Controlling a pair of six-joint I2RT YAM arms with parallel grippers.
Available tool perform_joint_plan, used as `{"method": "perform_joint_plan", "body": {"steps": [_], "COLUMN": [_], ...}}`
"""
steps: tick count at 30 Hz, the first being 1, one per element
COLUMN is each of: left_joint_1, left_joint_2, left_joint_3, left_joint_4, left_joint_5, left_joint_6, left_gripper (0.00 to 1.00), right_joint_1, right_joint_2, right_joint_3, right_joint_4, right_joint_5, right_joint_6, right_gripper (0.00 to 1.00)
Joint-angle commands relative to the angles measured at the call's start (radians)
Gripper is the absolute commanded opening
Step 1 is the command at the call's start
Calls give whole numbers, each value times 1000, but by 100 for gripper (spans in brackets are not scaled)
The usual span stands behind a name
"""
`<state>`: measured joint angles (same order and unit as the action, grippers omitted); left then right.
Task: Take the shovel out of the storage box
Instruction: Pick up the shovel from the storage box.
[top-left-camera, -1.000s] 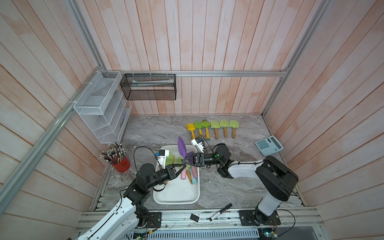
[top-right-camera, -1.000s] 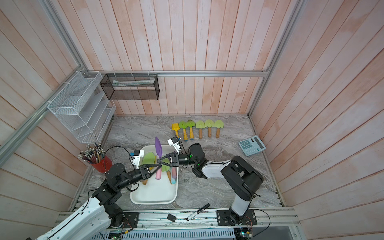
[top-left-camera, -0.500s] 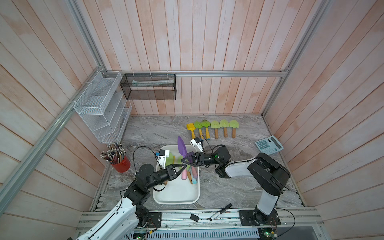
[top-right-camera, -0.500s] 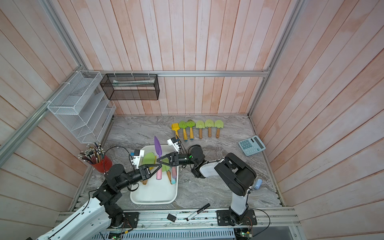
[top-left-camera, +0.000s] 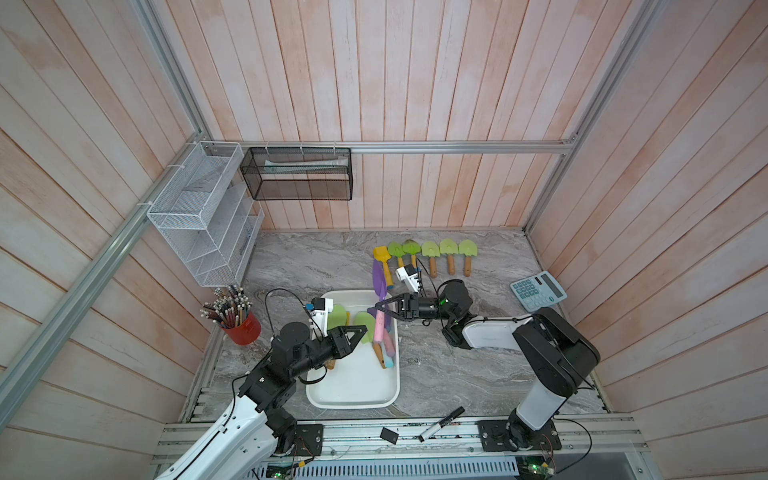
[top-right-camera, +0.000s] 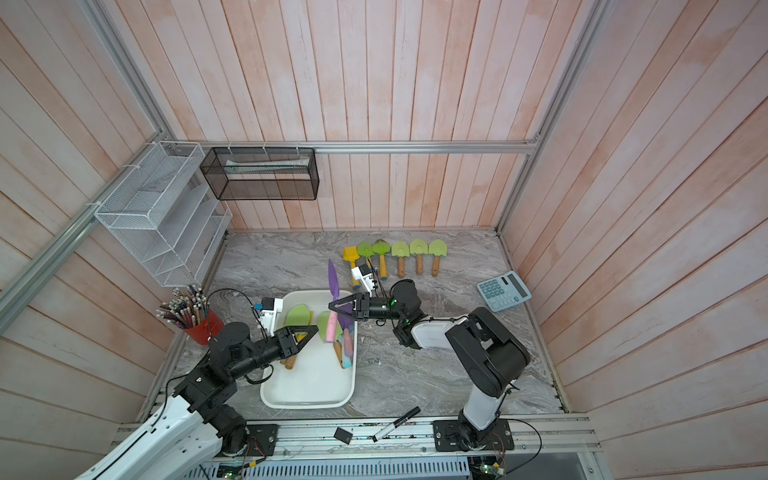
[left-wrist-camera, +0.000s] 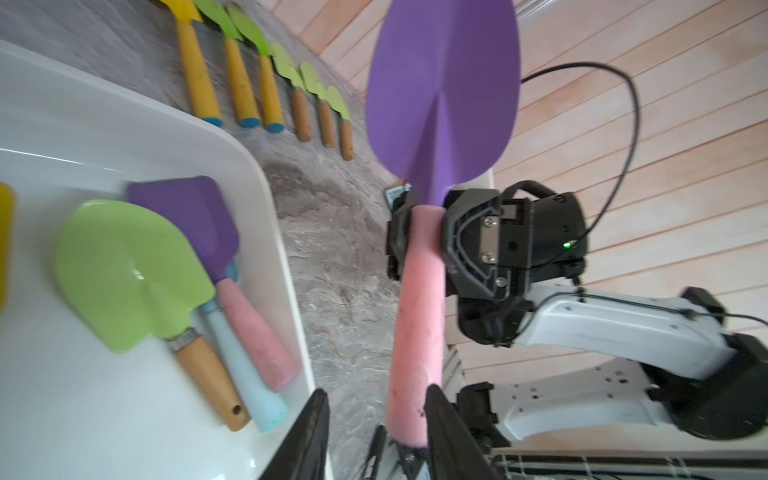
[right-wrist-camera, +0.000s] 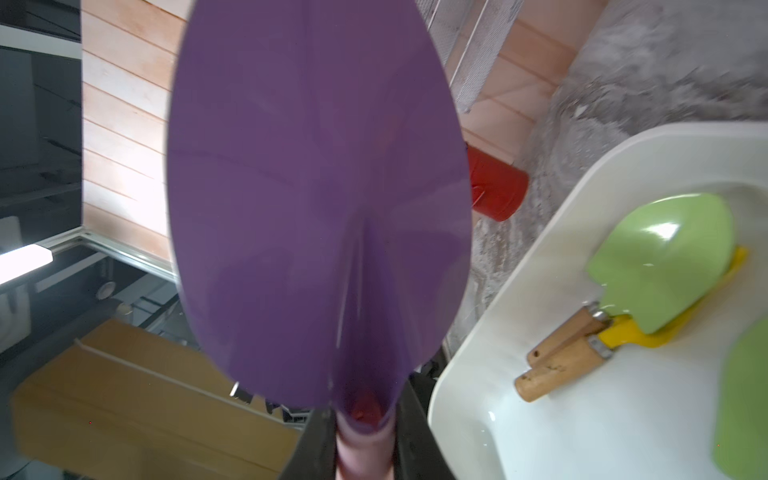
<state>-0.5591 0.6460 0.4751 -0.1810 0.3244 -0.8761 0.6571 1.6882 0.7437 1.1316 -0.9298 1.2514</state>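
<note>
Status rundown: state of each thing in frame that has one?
purple shovel: lifted, upright, blade up.
right gripper: shut on the purple shovel's pink handle.
left gripper: open, holding nothing.
storage box: holds more shovels, lying flat.
shovel row: six, lying side by side on the table.
pencil cup: upright, full.

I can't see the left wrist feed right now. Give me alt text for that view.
The right gripper is shut on the pink handle of a purple-bladed shovel, with the white storage box alongside. The left gripper is open, its fingers spread by the handle's free end. In the box lie more shovels.
</note>
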Motion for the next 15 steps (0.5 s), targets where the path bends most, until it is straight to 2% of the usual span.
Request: {"method": "perform_joint_plan", "body": {"steps": [1, 5, 8, 15], "left_joint_1": [2, 1, 2, -1], "left_joint_2": [65, 130, 156, 235], "left_joint_3": [60, 82, 92, 106], "left_joint_4": [-245, -304, -334, -358], "left_joint_5": [-190, -271, -323, -379], "left_joint_6": [93, 89, 87, 109], "left_gripper": [42, 42, 43, 43], "right_joint_1": [-40, -86, -99, -110], "right_joint_2": [-70, -124, -143, -100], "right_joint_3": [54, 118, 166, 218], "right_joint_4": [-420, -793, -999, -1209], "right_joint_5": [56, 204, 338, 601], "right_joint_6": [-234, -450, -581, -729], "right_gripper": [17, 17, 17, 17]}}
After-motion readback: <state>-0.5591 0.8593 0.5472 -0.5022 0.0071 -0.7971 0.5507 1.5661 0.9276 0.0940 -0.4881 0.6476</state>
